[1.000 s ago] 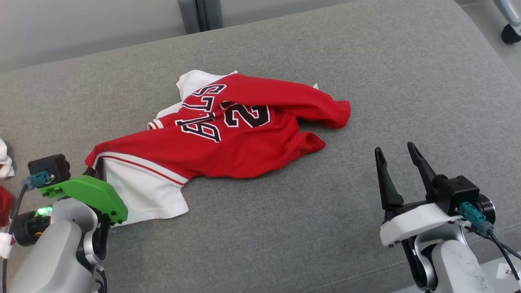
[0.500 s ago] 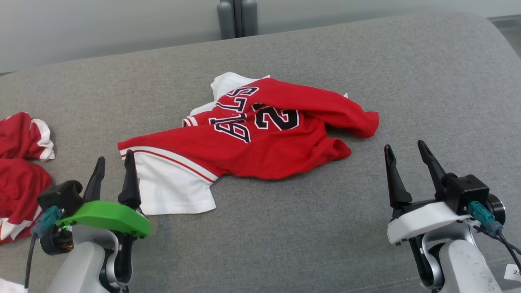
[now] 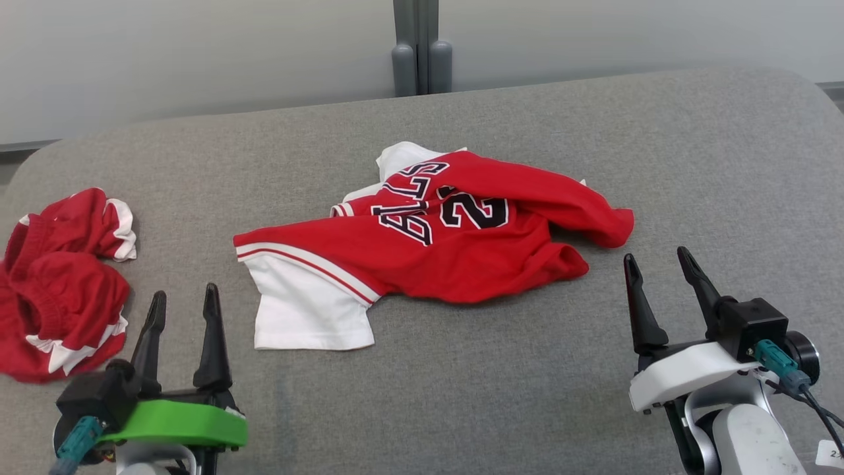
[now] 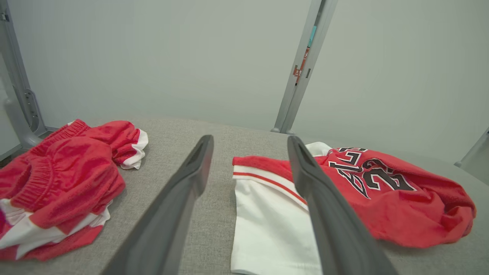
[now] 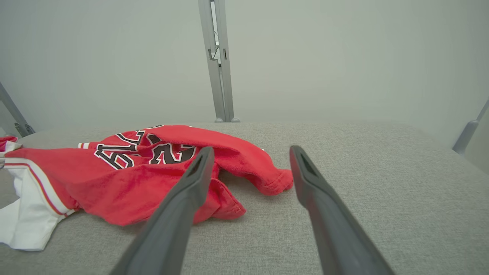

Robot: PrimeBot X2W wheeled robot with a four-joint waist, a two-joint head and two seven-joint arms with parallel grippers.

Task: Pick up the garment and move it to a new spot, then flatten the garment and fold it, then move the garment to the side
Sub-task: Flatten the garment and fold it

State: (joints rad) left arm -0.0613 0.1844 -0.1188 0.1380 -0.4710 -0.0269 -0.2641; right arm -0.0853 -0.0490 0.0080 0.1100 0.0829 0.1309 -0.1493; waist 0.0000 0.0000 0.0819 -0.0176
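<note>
- The shorts (image 3: 62, 290), red with white trim, lie crumpled at the far left of the grey cushion (image 3: 527, 382), near its rounded edge. The left wrist view shows a ribbed waistband on top of the heap.
- The left gripper (image 3: 184, 293) hovers at the lower left of the head view, between the shorts and the jersey (image 3: 448, 244), touching neither. Its two dark fingers stand well apart and point toward the wall (image 3: 198, 59), with nothing between them but bare cushion. A green plate (image 3: 178, 422) sits at their base.
- The jersey lies rumpled in the middle of the cushion.
  - A white panel edged with red stripes spreads at its left end, nearest the left gripper.
  - The red body runs off to the right and bears black, white-edged letters and a number, sideways in the head view.
  - A loose red fold lies over the far side and ends in a hem at the right.
  - A bit of white peeks out at the far edge.
- A grey post (image 3: 422, 46) stands behind the cushion against the pale wall, roughly in line with the jersey.
- The right gripper (image 3: 657, 256) hovers at the lower right, near the jersey's right hem but apart from it. Its fingers are spread wide and hold nothing. A white plate (image 3: 679, 379) sits at their base, with a black block and a teal plug beside it.
</note>
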